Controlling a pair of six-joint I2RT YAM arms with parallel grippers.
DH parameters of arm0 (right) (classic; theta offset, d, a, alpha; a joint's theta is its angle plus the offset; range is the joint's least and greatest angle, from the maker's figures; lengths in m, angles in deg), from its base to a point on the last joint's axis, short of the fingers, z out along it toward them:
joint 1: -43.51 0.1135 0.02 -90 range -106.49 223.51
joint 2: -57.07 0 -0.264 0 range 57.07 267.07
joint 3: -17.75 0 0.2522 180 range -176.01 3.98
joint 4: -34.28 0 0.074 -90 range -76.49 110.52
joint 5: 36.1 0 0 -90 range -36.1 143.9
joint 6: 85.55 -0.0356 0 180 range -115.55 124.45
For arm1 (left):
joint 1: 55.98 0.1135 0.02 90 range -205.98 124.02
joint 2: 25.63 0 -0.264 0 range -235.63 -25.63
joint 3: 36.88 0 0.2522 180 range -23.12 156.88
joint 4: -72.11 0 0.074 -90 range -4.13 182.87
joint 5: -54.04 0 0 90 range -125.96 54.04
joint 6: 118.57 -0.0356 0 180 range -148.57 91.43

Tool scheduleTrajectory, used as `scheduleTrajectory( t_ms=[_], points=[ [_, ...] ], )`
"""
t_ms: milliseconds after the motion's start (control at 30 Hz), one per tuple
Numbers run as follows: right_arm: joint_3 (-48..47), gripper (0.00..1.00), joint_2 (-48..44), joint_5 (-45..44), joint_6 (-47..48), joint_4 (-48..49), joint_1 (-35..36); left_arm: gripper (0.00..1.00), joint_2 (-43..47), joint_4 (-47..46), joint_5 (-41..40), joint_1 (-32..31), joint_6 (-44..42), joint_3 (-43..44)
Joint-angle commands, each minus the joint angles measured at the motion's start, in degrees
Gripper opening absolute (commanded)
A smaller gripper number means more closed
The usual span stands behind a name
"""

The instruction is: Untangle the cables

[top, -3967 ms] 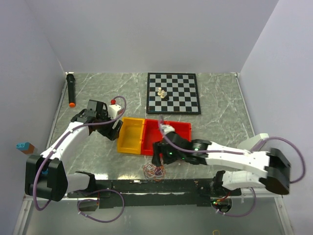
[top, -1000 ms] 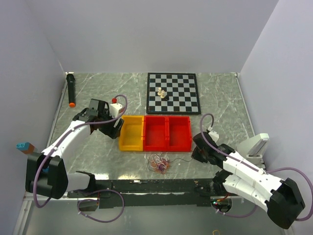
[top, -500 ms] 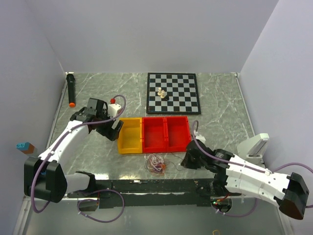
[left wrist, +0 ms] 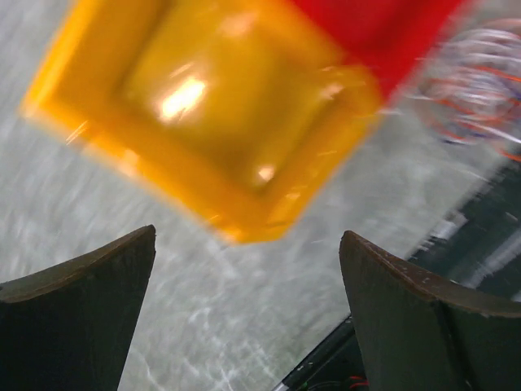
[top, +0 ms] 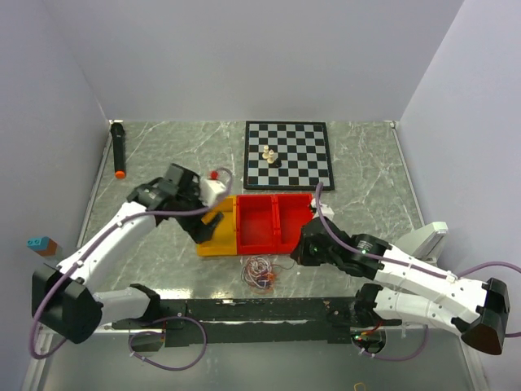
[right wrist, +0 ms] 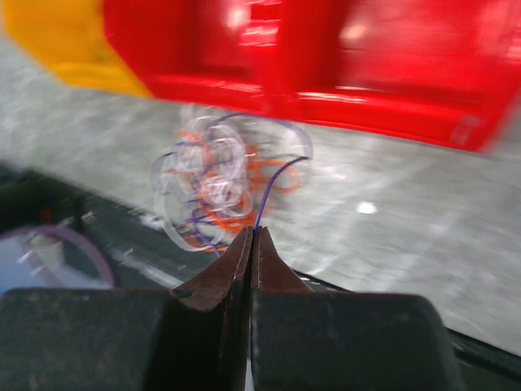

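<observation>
The cables (top: pixel 260 273) lie as a small bunch of orange, purple and white loops near the table's front edge, just below the red bins. In the right wrist view the cables (right wrist: pixel 213 187) sit just beyond my right gripper (right wrist: pixel 254 234). It is shut on one purple cable (right wrist: pixel 273 183) that rises from between the tips and arcs back into the bunch. Seen from above, my right gripper (top: pixel 295 254) is just right of the bunch. My left gripper (top: pixel 203 228) hangs open over the yellow bin (left wrist: pixel 203 106), its fingers (left wrist: pixel 89 281) wide apart and holding nothing. The blurred cables (left wrist: pixel 480 81) show at the upper right of the left wrist view.
Two joined red bins (top: pixel 275 221) and a yellow bin (top: pixel 213 236) stand mid-table. A chessboard (top: pixel 301 167) with a few pieces (top: pixel 269 155) lies behind them. A black marker with an orange tip (top: pixel 119 149) is at the far left, and a white block (top: pixel 423 240) at the right edge.
My left arm swung right and nearer over the yellow bin, its jaws opening wider. My right arm moved right from the bunch, now shut on the purple cable.
</observation>
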Motion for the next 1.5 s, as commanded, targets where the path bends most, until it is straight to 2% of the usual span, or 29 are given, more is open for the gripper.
scheduleTrajectory(
  t_ms=[0,100,200,467,700,767,900,933,1100,1467],
  points=[
    [-4.37,0.00,0.78,-10.53,-3.22,-12.28,0.36,0.99,-0.29,3.45,1.30,-12.65,0.74,4.74],
    [-3.85,0.00,-0.71,-14.50,-8.66,-19.49,0.27,0.98,-5.13,3.28,0.78,-17.23,1.89,6.24],
    [-1.57,0.00,-3.87,-14.78,-12.36,-23.37,0.27,0.97,-8.03,2.67,-0.55,-23.46,1.80,6.51],
    [3.54,0.00,-7.22,-10.12,-13.16,-21.27,0.36,0.94,-14.28,-5.50,-1.25,-33.41,1.54,7.12],
    [2.48,0.00,-3.97,-9.50,-10.79,-19.60,0.27,0.91,-17.62,-11.31,1.82,-35.70,0.31,11.51],
    [2.22,0.00,-3.36,-9.41,-10.52,-19.16,0.27,0.86,-18.41,-12.27,3.40,-36.40,-0.48,11.43],
    [1.78,0.00,-2.83,-8.97,-10.35,-18.55,0.27,0.66,-18.33,-14.65,6.12,-38.68,-3.29,8.10],
    [1.78,0.00,-2.91,-9.06,-10.43,-18.55,0.27,0.65,-18.33,-14.48,7.52,-38.95,-4.25,7.48],
    [1.69,0.00,-4.05,-9.15,-10.35,-18.72,0.18,0.69,-19.21,-13.86,13.16,-39.30,-7.51,5.46],
    [0.99,0.00,-5.55,-8.53,-10.96,-19.43,0.18,0.68,-21.58,-22.47,7.53,-39.30,-5.76,4.57]
  ],
)
